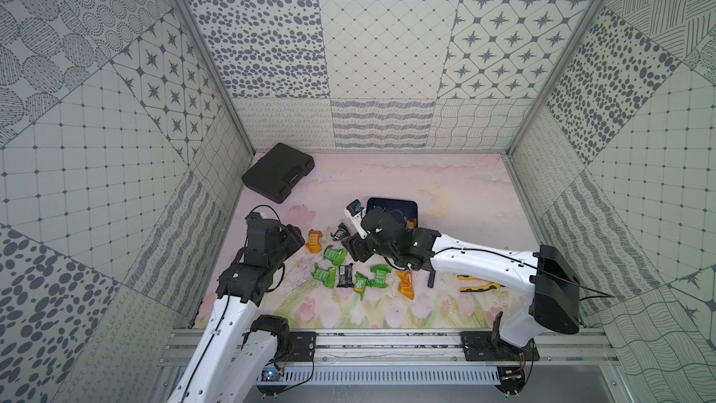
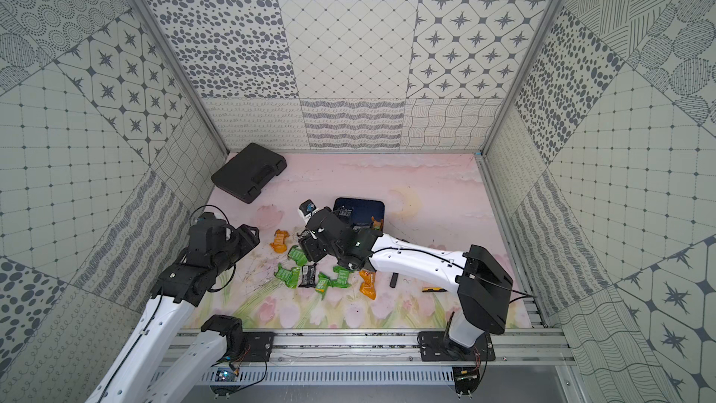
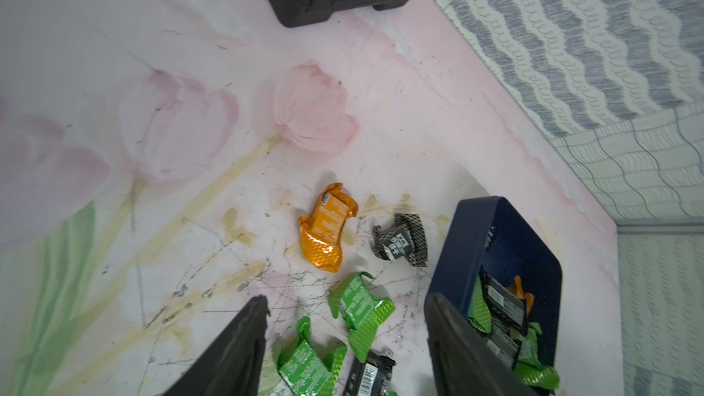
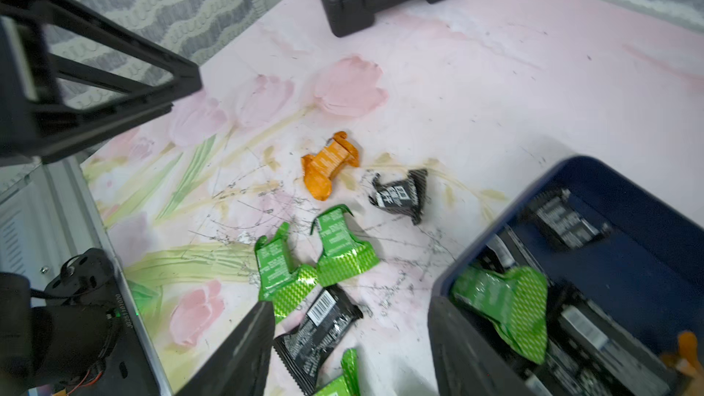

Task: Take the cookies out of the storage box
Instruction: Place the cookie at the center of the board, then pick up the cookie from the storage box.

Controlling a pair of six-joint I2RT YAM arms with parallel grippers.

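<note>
The navy storage box (image 1: 392,204) lies mid-table, partly behind my right wrist. In the right wrist view the box (image 4: 632,257) holds green, black and orange cookies (image 4: 503,299). Several more cookies (image 1: 345,275) lie scattered on the table in front of it, green, orange and black. My right gripper (image 4: 350,302) is open, hanging above a black cookie (image 4: 320,329) that lies on the table beside the box. My left gripper (image 3: 348,300) is also open and empty, over green cookies (image 3: 360,306). In both top views it (image 1: 297,242) hovers left of the pile, next to an orange cookie (image 2: 279,241).
A black moulded case (image 1: 277,176) lies at the back left corner. A yellow-and-black tool (image 1: 478,286) and a short black bar (image 1: 431,277) lie under the right arm. Patterned walls close in three sides; a metal rail (image 1: 387,343) runs along the front.
</note>
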